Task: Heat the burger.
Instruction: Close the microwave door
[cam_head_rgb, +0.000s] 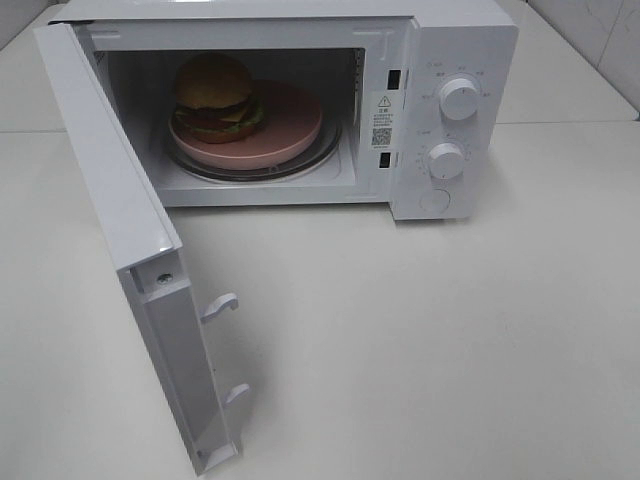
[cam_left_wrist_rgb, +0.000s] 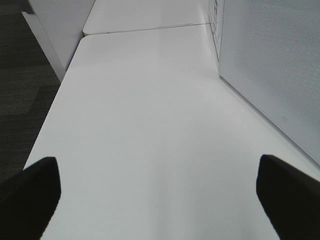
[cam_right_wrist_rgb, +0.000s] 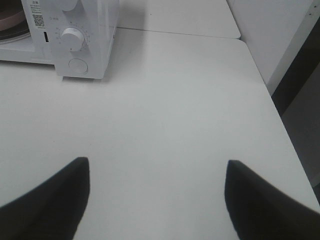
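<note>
- While the left gripper holds its jaws spread wide, nothing sits between its 2 dark fingers; only bare white table shows in the gap.
- The right gripper also has its jaws well apart. It grips nothing, and its 2 dark fingers frame empty tabletop.
- Only the exterior high view shows the burger in the microwave. Its door is swung fully out on the left, with 2 latch hooks on its free edge.
- Inside the cavity the burger sits on a salmon-pink plate, toward the plate's left side. The plate rests on the glass turntable.
- The burger shows a tan bun on top, with dark and greenish layers beneath.
- The left wrist view takes in the door's outer face, a perforated white panel just beside that arm, and dark floor past the table edge. The burger is out of its sight.
- The right wrist view catches the microwave's control panel: the lower knob, a round button under it, and a sliver of the pink plate at the frame's corner.
- In the high view the 2 knobs stand one above the other, the upper knob being the larger.
</note>
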